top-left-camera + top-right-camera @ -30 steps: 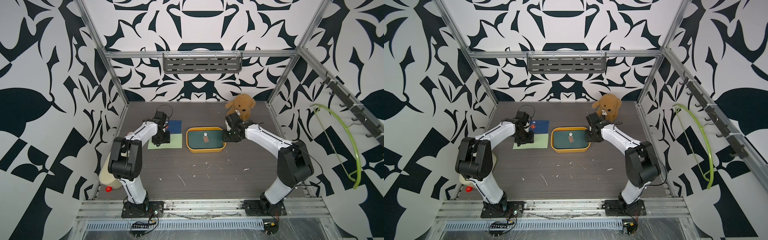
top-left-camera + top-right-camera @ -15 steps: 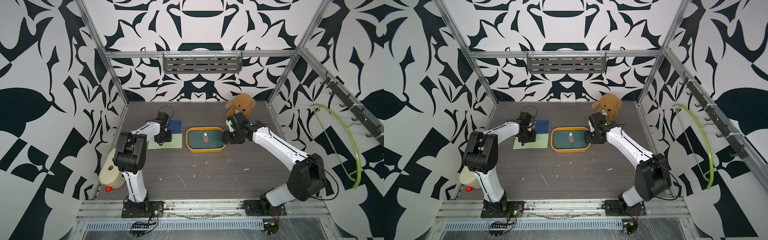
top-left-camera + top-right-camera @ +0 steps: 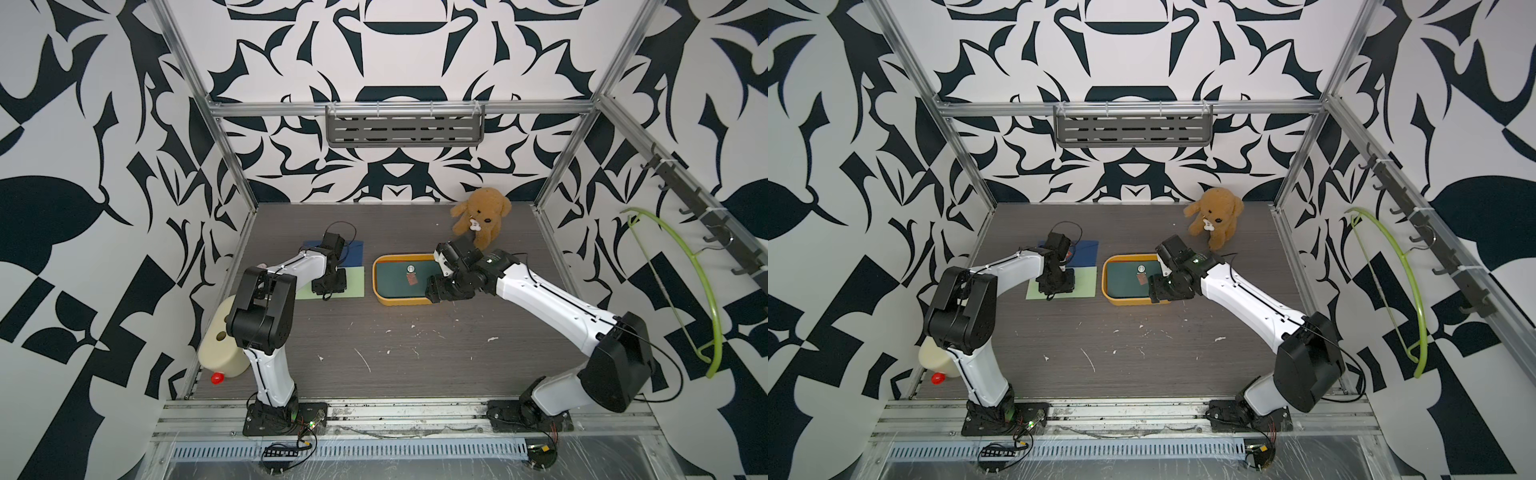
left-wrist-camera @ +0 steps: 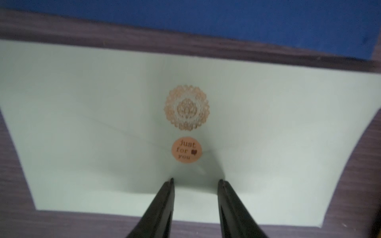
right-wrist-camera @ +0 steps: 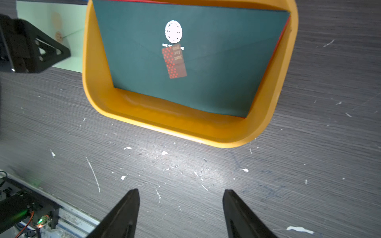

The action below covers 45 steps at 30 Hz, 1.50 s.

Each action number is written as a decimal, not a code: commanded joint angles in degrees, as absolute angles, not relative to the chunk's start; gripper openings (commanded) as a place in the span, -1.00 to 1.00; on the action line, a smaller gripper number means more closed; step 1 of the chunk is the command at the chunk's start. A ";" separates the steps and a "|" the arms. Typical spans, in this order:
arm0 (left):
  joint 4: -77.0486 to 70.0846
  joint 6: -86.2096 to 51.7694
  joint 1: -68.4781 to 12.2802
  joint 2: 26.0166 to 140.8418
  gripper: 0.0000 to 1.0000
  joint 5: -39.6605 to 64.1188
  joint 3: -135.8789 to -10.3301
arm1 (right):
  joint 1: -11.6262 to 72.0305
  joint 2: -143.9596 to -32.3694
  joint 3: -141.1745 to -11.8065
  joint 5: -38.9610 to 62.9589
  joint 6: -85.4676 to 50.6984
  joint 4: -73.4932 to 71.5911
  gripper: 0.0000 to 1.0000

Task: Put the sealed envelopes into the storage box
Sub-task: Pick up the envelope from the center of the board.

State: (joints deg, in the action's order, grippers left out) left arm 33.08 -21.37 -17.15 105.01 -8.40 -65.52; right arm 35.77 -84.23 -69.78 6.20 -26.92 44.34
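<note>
The left jaws stand part open, with both tips pressed down on the light green envelope (image 4: 103,123). It lies flat on the desk (image 4: 185,44) just beside the storage box (image 5: 165,123), on the left arm's side of it. The paper dimples between the tips, but I would not call it held yet. A navy envelope (image 4: 206,20) lies on that same side of the box. The right jaws hang wide open and empty over bare desk just outside the box's rim. Inside the box a dark green envelope (image 5: 206,72) lies on top, with a red edge showing under it. I judge this paper light, thin, floppy and slick on the desk. It will crease before it lifts, so I'd pinch up a fold near a long edge, clear of the sticker seal (image 4: 186,150).
</note>
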 commanded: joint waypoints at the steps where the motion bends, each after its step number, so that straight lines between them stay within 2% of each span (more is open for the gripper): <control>1: 39.47 -24.01 -17.73 102.77 -0.19 -7.18 -62.54 | 37.27 -82.12 -69.79 5.47 -29.35 44.78 0.42; 6: 41.77 -27.46 -18.78 96.49 -0.18 -0.18 -58.37 | 39.58 -82.25 -69.18 4.81 -30.69 44.26 0.42; 11: 43.08 -29.60 -18.81 89.48 -0.17 -1.80 -60.04 | 40.36 -82.31 -68.00 4.55 -31.39 42.52 0.42; 15: 45.66 -27.61 -18.64 92.76 -0.14 -5.19 -68.21 | 40.41 -83.49 -68.12 4.64 -31.09 41.76 0.42; 20: 43.88 -26.81 -17.61 100.31 -0.13 -7.61 -72.66 | 40.90 -83.56 -66.49 4.77 -32.62 39.04 0.44; 22: 42.01 -27.10 -17.24 101.86 -0.13 -7.69 -72.73 | 41.88 -82.98 -65.33 4.83 -34.16 37.31 0.50; 23: 41.07 -27.16 -17.14 102.52 -0.12 -7.73 -72.54 | 42.66 -82.70 -64.72 4.83 -35.02 36.32 0.68; 25: 39.80 -27.33 -16.98 103.57 -0.12 -7.67 -72.33 | 44.25 -82.53 -63.97 4.53 -36.66 34.94 0.70; 35: 32.97 -30.52 -16.61 105.05 -0.12 -6.23 -65.03 | 53.01 -85.62 -63.19 2.43 -43.99 28.99 0.70; 45: 30.25 -36.88 -20.31 99.84 -0.14 -4.02 -54.89 | 54.84 -89.91 -61.35 3.43 -48.10 22.07 0.70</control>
State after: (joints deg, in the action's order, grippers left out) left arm 27.49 -33.28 -17.85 100.20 -6.42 -58.94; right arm 54.54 -89.60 -61.87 3.86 -45.89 25.41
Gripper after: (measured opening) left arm 0.430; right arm 0.848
